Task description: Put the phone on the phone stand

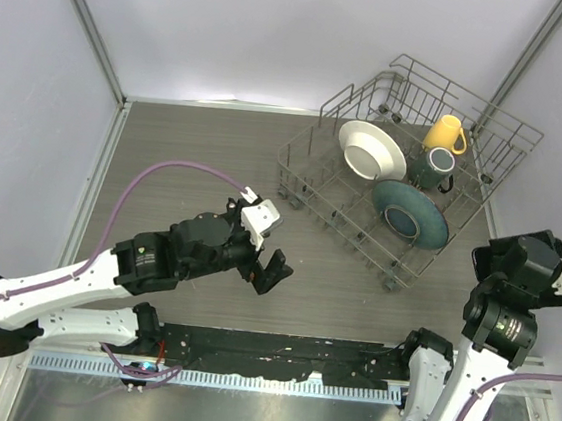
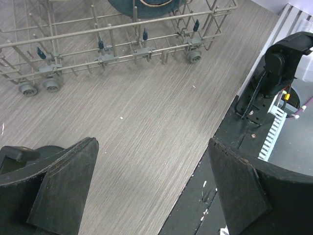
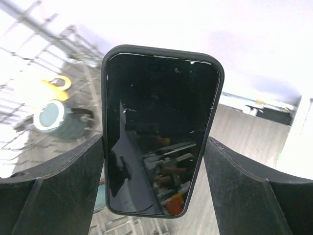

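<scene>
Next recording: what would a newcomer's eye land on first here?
The black phone, clamped in the right pincer, fills the right wrist view. Back right on the table stands a grey dish rack with a white plate, a teal plate and a yellow mug. The left pincer hovers open nearer the front.

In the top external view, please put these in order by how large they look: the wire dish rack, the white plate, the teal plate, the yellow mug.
1. wire dish rack, clearly the largest.
2. teal plate and white plate: they look about alike and both lean, so I do not rank them.
3. yellow mug, the smallest.
</scene>
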Robot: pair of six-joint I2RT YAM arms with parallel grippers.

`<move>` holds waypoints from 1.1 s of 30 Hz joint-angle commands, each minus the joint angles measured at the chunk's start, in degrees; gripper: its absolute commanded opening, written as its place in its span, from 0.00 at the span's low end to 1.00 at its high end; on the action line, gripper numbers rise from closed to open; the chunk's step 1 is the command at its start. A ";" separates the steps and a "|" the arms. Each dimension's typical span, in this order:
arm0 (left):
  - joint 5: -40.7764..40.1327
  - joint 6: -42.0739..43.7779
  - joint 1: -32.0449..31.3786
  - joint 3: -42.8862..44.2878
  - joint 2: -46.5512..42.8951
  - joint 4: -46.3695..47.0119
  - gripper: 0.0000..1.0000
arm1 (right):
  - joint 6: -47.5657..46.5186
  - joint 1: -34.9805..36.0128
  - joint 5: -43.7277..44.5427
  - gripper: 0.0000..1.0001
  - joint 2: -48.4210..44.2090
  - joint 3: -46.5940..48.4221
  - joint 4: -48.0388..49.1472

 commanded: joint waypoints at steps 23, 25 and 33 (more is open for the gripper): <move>10.75 -21.44 -0.06 14.61 8.77 8.33 1.00 | -2.64 25.52 -62.65 0.01 14.13 3.33 43.74; 5.74 -23.55 0.02 14.18 7.72 9.47 1.00 | 1.67 28.52 -63.27 0.01 15.18 0.53 49.53; -0.98 -34.99 5.47 14.35 9.73 4.31 1.00 | 7.74 45.90 -51.60 0.01 19.14 -0.37 55.10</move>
